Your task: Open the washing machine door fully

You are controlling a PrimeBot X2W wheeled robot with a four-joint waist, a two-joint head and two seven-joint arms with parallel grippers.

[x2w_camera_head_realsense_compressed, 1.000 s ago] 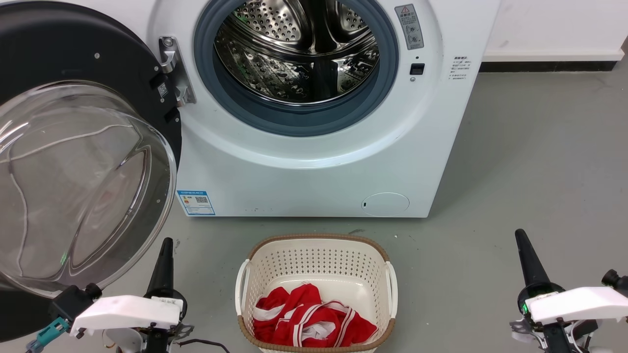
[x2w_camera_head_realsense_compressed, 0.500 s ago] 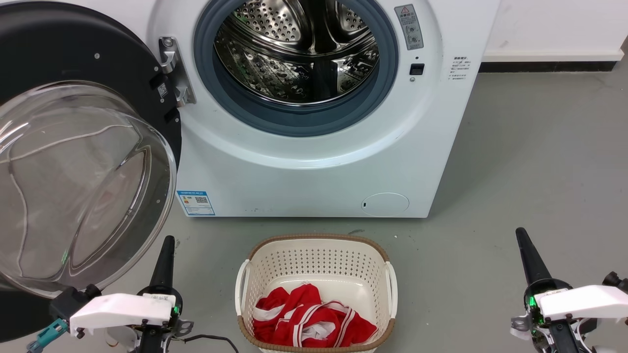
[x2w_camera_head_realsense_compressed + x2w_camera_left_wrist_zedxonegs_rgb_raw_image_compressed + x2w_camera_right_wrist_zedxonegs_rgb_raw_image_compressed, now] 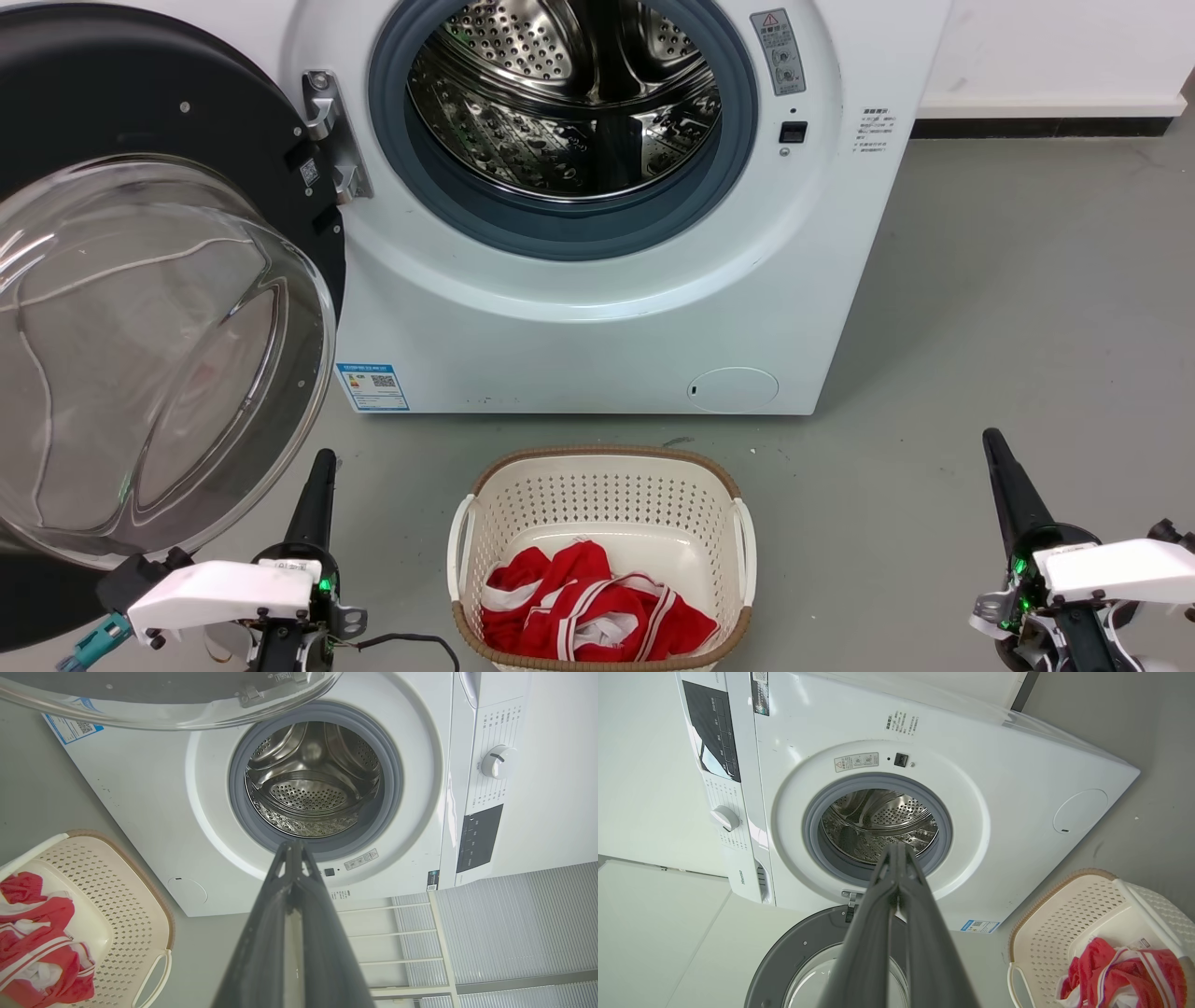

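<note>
The washing machine (image 3: 616,317) is seen standing on the grey floor (image 3: 1027,308) at its far edge, against the wall. Its steel drum (image 3: 560,103) is exposed inside the grey gasket (image 3: 560,233). The washing machine door (image 3: 224,121) is swung wide out on its hinge (image 3: 327,131) at the left of the opening, so that its black inner face and bulging glass bowl (image 3: 140,355) are turned toward the robot. The left claw (image 3: 324,459) is held low, just beside the bowl's lower rim, with its fingers pressed together on nothing. The right claw (image 3: 991,441) is held over bare floor, well apart from the door, likewise closed and empty. A cream basket (image 3: 597,495) holding a red-and-white garment (image 3: 579,607) is set on the floor between the claws, just in front of the machine.
</note>
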